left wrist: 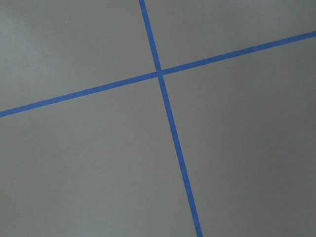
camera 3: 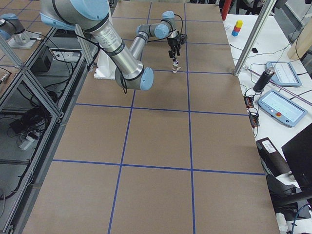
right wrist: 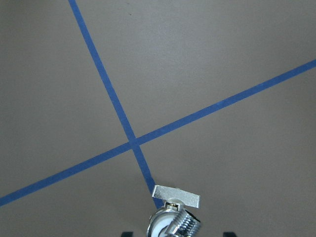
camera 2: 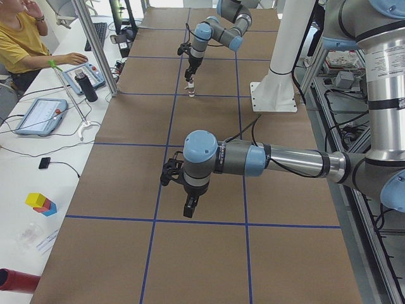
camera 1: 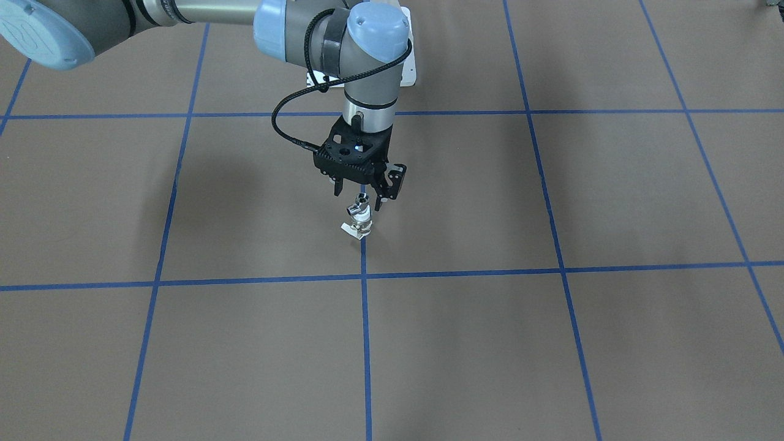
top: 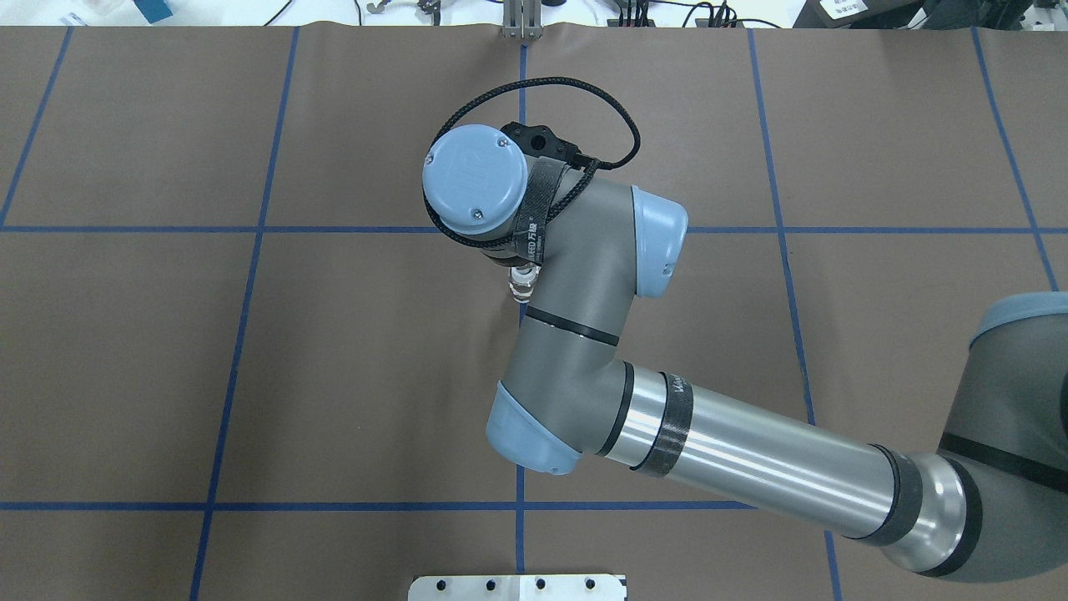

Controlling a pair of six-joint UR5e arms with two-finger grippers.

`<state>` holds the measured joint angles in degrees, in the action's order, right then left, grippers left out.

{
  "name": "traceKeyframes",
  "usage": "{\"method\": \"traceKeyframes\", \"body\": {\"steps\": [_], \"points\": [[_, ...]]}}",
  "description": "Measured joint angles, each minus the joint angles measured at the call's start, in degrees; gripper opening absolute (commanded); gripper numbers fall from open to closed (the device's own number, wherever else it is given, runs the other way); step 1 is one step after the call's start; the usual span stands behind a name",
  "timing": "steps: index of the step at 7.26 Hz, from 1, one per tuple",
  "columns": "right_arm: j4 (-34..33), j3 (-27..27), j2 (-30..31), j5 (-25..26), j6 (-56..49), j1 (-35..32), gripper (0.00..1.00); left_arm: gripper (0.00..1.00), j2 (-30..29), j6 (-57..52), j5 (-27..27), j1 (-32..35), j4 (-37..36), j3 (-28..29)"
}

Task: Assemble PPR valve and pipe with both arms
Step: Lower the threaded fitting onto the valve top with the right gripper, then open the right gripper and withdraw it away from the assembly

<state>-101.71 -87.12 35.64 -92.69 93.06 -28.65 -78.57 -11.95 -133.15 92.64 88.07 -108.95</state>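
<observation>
The white PPR valve (camera 1: 362,217) stands upright on the brown table at a blue tape line, its flat handle (right wrist: 176,196) pointing sideways. The silver pipe elbow (camera 1: 360,201) sits on top of it, joined to it. My right gripper (camera 1: 359,197) hangs straight above, open, its fingertips spread either side of the elbow and not touching it. The right wrist view shows the elbow (right wrist: 174,225) between the two fingertips at the bottom edge. My left gripper (camera 2: 188,208) hovers high over bare table far from the parts; I cannot tell whether it is open or shut.
The white pedestal base (top: 517,587) stands behind the parts on the robot's side. Blue tape lines (left wrist: 168,113) grid the table. An operator (camera 2: 25,38), tablets and a dark bottle (camera 2: 86,85) are on a side bench beyond the table's edge.
</observation>
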Motion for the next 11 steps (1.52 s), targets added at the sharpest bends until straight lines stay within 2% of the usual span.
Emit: {"method": "traceKeyframes", "body": {"steps": [3, 6, 8, 11], "points": [[-0.2, -3.1, 0.7, -1.9, -5.6, -1.8, 0.99, 1.0, 0.0, 0.0, 0.0, 0.0, 0.0, 0.1], [-0.6, -8.1, 5.3, -13.4, -20.7, -13.8, 0.99, 1.0, 0.5, 0.0, 0.0, 0.0, -0.4, 0.1], [-0.7, -10.1, 11.2, -23.6, -38.1, -26.2, 0.99, 1.0, 0.5, 0.1, 0.0, 0.0, -1.0, 1.0], [-0.6, -10.1, 23.2, -33.2, -71.2, -43.1, 0.99, 1.0, 0.9, 0.3, 0.1, 0.0, -1.1, 3.3]]}}
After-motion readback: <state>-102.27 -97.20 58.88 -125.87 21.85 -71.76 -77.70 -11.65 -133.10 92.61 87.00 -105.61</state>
